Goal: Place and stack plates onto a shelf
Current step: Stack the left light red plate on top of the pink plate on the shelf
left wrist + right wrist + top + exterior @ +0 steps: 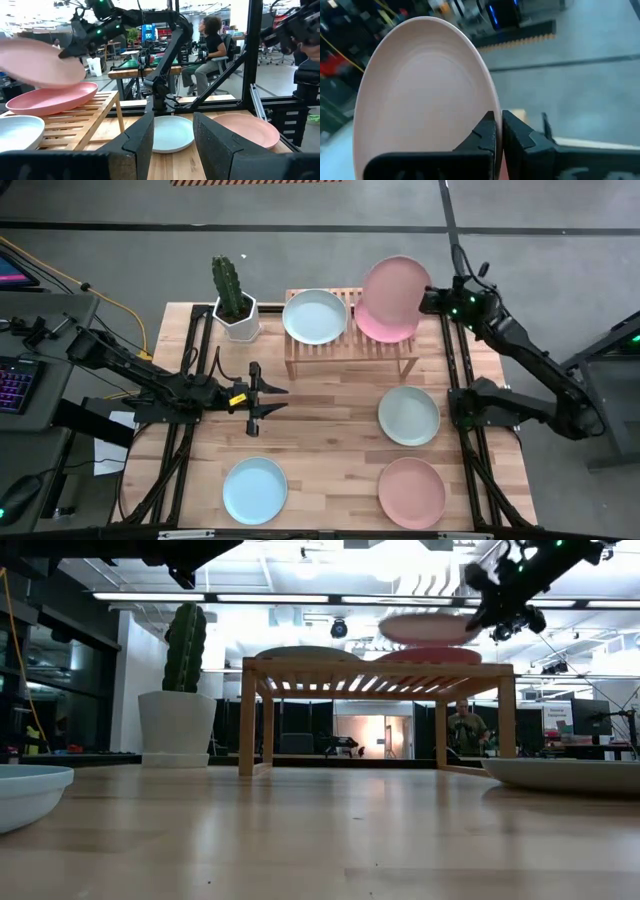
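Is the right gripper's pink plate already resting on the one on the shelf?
No. In the low view the held pink plate hangs clear above the pink plate on the shelf, pinched by the right gripper.

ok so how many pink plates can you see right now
3. One pink plate lies on the shelf, mostly covered; a second is held just above it by the right gripper; a third sits at the table's near right corner.

Right hand (428, 302) pinched closed, raised; left hand (283, 398) spread, hovering.

Plates, six: three pink (396, 296) (381, 326) (411, 492), two mint (315, 316) (408, 415), one blue (254, 490). Shelf (350, 352), one. Cactus pot (238, 317), one.
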Controlling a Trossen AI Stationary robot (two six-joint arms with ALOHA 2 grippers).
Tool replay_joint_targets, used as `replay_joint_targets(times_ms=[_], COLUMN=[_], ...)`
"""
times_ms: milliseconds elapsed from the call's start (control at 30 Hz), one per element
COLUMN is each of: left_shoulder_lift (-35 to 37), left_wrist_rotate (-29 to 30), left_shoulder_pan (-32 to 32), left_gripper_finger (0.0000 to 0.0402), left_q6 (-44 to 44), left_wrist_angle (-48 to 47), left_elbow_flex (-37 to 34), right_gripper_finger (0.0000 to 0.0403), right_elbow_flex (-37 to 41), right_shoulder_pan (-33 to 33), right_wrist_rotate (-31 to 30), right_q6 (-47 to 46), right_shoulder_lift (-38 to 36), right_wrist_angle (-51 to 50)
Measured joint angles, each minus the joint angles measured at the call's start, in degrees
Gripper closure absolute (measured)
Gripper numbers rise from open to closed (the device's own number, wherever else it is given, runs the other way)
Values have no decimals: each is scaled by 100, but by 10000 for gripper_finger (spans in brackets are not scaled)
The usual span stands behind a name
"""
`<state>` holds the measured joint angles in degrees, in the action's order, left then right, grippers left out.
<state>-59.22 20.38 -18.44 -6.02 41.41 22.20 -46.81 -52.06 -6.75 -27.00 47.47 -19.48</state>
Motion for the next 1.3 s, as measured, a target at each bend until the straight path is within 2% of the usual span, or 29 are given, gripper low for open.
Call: replay_joint_targets(times_ms=[267,667,1033,1167,1300], left_shoulder_lift=[-2,0,-2,-1,0], left_wrist_rotate=[2,0,0,-1,-2], left_shoulder_pan=[0,0,0,0,1], left_gripper_finger=[273,273,273,273,273], left_q6=[0,0,2,2,2], left_wrist_angle=[0,-2,-2,-2,-2], left_elbow_flex=[0,0,0,0,0], right_gripper_finger=[403,403,402,386,345], right_elbow_flex=[0,0,0,0,0], right_shoulder_pan=[-288,-284,-284,-284,-284], right_wrist_rotate=[752,790,1146,1302,1352], right_q6=[28,116,202,267,308], right_shoulder_lift=[382,434,434,434,432], right_wrist_angle=[-126,-226,-475,-467,-470])
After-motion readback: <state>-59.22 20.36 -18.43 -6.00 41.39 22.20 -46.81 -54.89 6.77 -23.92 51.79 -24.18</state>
